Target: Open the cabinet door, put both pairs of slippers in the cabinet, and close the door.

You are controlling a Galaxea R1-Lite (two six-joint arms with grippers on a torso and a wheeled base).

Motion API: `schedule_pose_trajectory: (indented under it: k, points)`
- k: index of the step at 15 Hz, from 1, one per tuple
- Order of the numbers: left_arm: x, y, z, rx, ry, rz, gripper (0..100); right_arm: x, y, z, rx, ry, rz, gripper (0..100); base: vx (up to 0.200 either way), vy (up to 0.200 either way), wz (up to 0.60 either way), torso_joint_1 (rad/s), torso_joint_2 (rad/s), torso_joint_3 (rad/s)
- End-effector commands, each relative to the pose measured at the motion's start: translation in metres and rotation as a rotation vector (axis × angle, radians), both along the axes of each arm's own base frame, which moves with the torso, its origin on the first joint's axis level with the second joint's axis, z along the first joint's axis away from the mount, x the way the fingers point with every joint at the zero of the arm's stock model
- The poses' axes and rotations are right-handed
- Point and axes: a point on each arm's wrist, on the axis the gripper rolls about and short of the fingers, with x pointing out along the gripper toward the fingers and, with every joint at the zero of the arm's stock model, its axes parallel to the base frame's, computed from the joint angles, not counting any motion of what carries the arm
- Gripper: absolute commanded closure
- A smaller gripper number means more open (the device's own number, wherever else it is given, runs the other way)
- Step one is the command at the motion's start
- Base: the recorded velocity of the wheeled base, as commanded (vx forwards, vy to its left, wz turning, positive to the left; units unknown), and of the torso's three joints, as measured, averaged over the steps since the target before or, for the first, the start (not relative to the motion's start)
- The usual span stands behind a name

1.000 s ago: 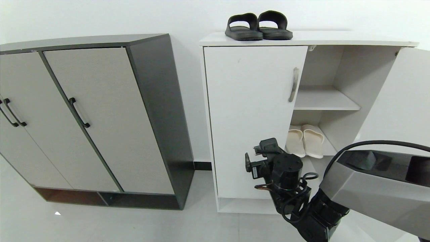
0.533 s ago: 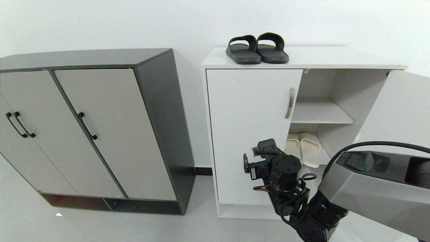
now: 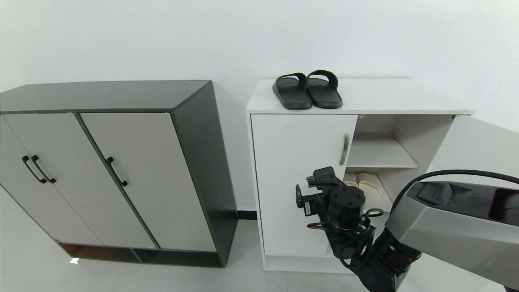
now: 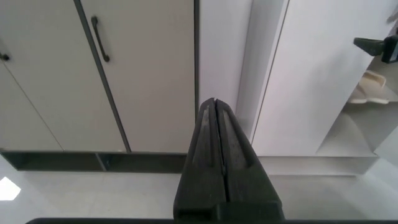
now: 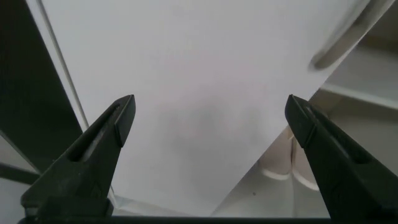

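A pair of black slippers (image 3: pixel 307 90) lies on top of the white cabinet (image 3: pixel 397 97). Its right door (image 3: pixel 482 150) stands wide open; its left door (image 3: pixel 298 170) with a metal handle (image 3: pixel 345 149) is closed. A cream pair of slippers (image 3: pixel 363 183) rests on the lower shelf inside, also seen as cream slippers (image 5: pixel 292 165) past the door edge. My right gripper (image 5: pixel 210 106) is open and empty, close in front of the closed left door (image 5: pixel 199 74). My left gripper (image 4: pixel 214 109) is shut on nothing, low over the floor, facing the gap between the two cabinets.
A dark grey cabinet (image 3: pixel 121 162) with three closed light doors and black handles stands to the left of the white one, against the white wall. An upper shelf (image 3: pixel 379 156) in the open compartment is bare. Pale floor (image 3: pixel 162 275) lies in front.
The head camera has moved, so both cabinets sit lower in the picture and more of their tops shows. The right arm holds the same place in the picture; slippers and doors are unchanged.
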Motion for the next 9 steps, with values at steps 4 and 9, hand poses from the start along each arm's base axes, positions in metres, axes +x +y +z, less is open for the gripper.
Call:
schedule_pose_trajectory:
  k: [4, 9]
  points:
    - [0.0, 0.0, 0.0, 0.0, 0.0, 0.001, 100, 0.0008, -0.0008, -0.0009, 0.002, 0.002, -0.001, 0, 0.0, 0.0, 0.0, 0.181, -0.5, -0.312]
    - [0.0, 0.0, 0.0, 0.0, 0.0, 0.002, 100, 0.0016, -0.0017, -0.0009, 0.0, 0.001, -0.004, 0, 0.0, 0.0, 0.0, 0.212, -0.52, -0.31]
